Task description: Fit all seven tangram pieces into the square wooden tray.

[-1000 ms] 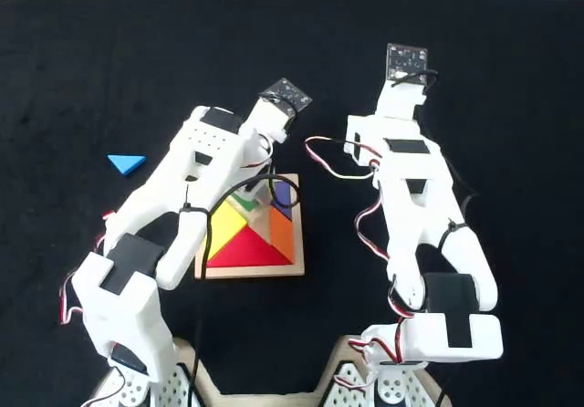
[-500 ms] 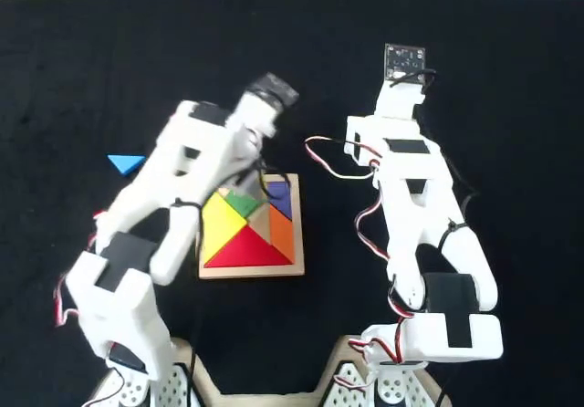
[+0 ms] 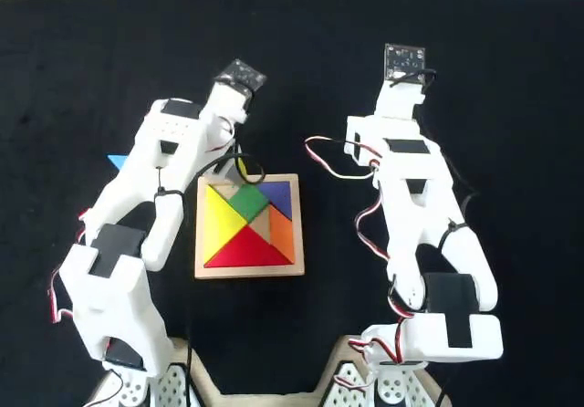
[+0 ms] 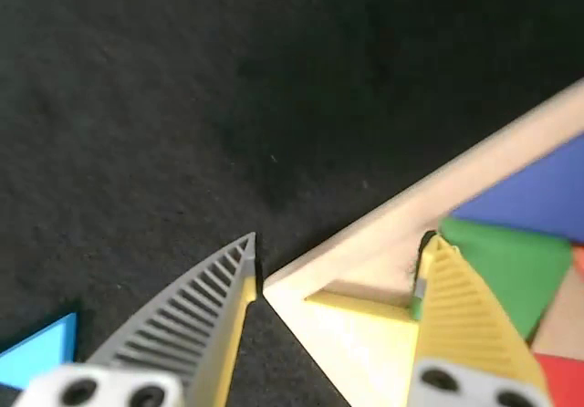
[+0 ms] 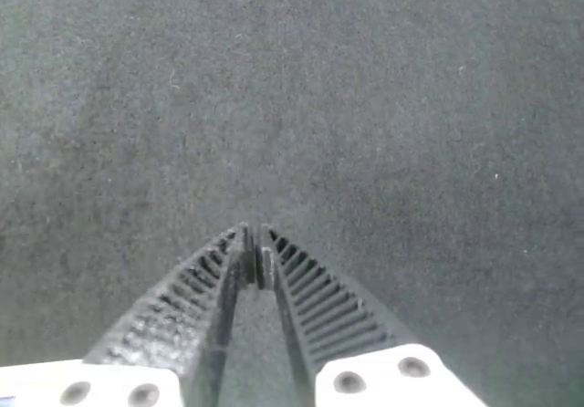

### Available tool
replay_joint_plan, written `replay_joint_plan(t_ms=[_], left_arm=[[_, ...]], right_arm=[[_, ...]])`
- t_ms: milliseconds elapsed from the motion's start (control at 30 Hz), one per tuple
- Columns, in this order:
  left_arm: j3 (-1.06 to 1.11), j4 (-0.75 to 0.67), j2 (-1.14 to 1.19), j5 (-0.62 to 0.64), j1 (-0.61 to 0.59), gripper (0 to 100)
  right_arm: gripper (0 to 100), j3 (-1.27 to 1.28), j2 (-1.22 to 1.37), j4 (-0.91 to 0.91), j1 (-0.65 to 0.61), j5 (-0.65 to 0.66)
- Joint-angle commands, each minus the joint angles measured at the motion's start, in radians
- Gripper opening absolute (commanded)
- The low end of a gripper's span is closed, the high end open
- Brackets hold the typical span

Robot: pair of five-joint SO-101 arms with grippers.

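In the high view the blue triangle (image 3: 116,161) is lying on the cloth (image 3: 511,78), partly hidden by the left arm (image 3: 169,151), on its far side from the tray (image 3: 246,271), which is holding coloured pieces (image 3: 239,247) around what is probably one bare slot. In the left wrist view the left claw (image 4: 339,243) is hanging part open astride the tray's corner, the triangle lying outward of it. In the right wrist view the right claw (image 5: 253,247) is resting closed on nothing over cloth, farther off.
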Motion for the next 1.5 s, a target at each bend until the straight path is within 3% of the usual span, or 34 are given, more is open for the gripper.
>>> replay_joint_plan(t_ms=[0, 433, 700, 1133, 1467], left_arm=[[0.015, -0.011, -0.006, -0.028, -0.007, 28], [-0.016, 0.031, -0.009, -0.029, 0.048, 22], [-0.107, 0.074, -0.127, -0.026, 0.048, 22], [-0.061, 0.032, 0.028, 0.046, 0.15, 22], [-0.018, 0.034, -0.129, 0.049, 0.134, 22]], right_arm=[[1.2, -0.038, -0.005, -0.025, -0.015, 0.009], [1.2, -0.038, -0.005, -0.025, -0.015, 0.009], [1.2, -0.038, -0.005, -0.025, -0.015, 0.009], [1.2, -0.038, -0.005, -0.025, -0.015, 0.009], [1.2, -0.038, -0.007, -0.023, -0.015, 0.009]])
